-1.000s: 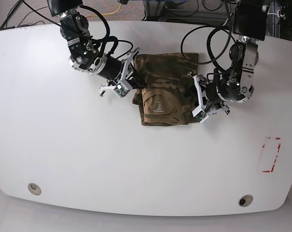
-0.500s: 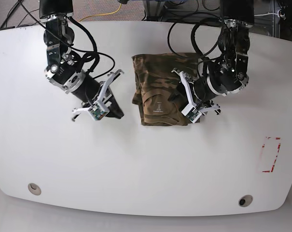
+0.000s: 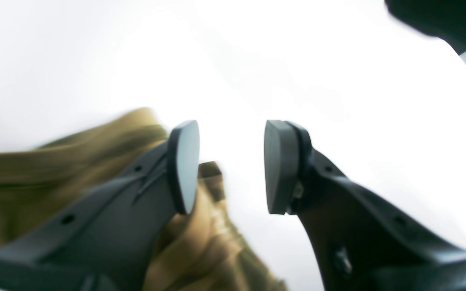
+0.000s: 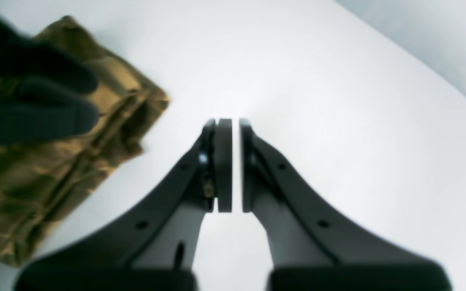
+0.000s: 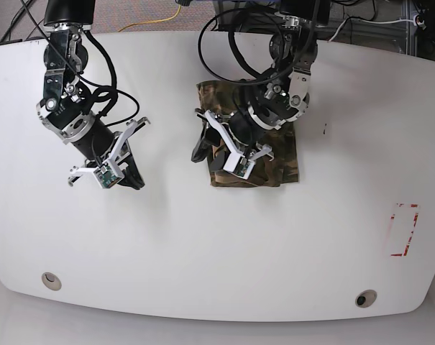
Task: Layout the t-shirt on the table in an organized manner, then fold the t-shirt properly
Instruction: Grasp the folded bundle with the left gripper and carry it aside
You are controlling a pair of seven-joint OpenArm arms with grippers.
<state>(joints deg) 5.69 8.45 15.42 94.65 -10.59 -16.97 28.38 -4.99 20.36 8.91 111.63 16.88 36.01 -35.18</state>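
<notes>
On the glossy white table (image 5: 217, 244), folded t-shirt (image 5: 282, 154)

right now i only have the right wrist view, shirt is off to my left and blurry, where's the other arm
Observer: Base view puts the left gripper over the folded t-shirt, at its left edge.
Operator: is it holding the cloth
Observer: Its own camera shows the jaws apart with bare table between the pads; the cloth lies beside and under one finger.
Operator: and where's my right one on the table
Observer: The right gripper sits shut, apart from the shirt, over bare white table.
</notes>
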